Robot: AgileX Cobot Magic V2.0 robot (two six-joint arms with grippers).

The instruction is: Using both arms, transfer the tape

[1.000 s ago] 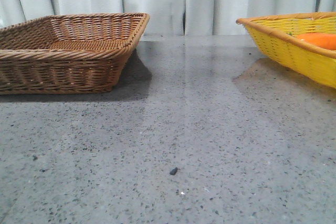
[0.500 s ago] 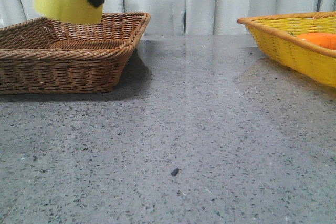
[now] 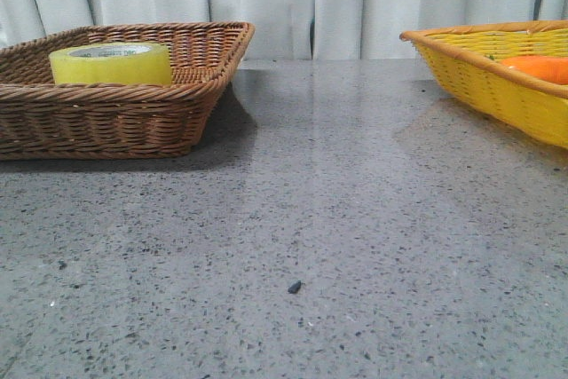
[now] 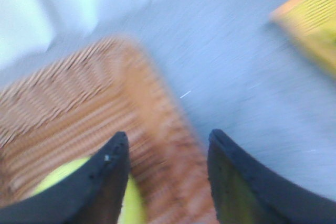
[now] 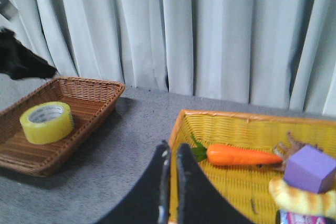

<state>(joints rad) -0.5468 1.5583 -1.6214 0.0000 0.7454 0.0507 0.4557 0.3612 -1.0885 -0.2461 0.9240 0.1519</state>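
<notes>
The tape (image 3: pixel 111 64), a yellow roll with a white core, lies flat inside the brown wicker basket (image 3: pixel 115 117) at the left. It also shows in the right wrist view (image 5: pixel 47 123). My left gripper (image 4: pixel 168 135) is open and empty above the basket's near corner, and a bit of the tape (image 4: pixel 134 203) shows beside its left finger; this view is blurred. A dark part of the left arm (image 5: pixel 21 61) hangs above the basket in the right wrist view. My right gripper (image 5: pixel 173 145) is shut and empty, over the yellow basket's left rim. Neither gripper shows in the front view.
A yellow basket (image 3: pixel 479 77) stands at the right with an orange carrot (image 5: pixel 241 156), a purple block (image 5: pixel 310 169) and other small items in it. Grey speckled tabletop (image 3: pixel 311 219) lies between the baskets. White curtains hang behind.
A second ago the brown basket was empty. Half a second ago the left gripper held the tape above it. Now the tape lies in the basket, released, and the gripper has left the front view.
</notes>
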